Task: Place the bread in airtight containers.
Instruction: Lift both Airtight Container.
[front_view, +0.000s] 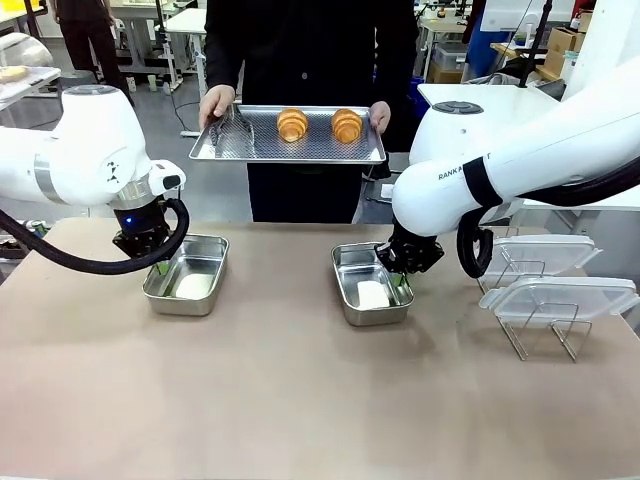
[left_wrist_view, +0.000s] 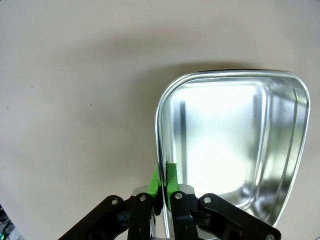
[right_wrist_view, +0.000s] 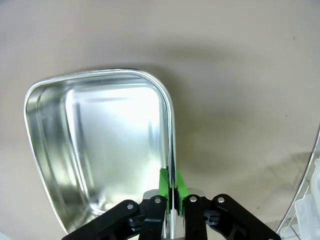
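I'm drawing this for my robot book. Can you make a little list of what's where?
Bread: two rolls on the tray, held by a person's hands
Left pincer: shut on the left container's rim
Right pincer: shut on the right container's rim
Containers: both empty, on the table
Lids: off, on the wire rack at the robot's right
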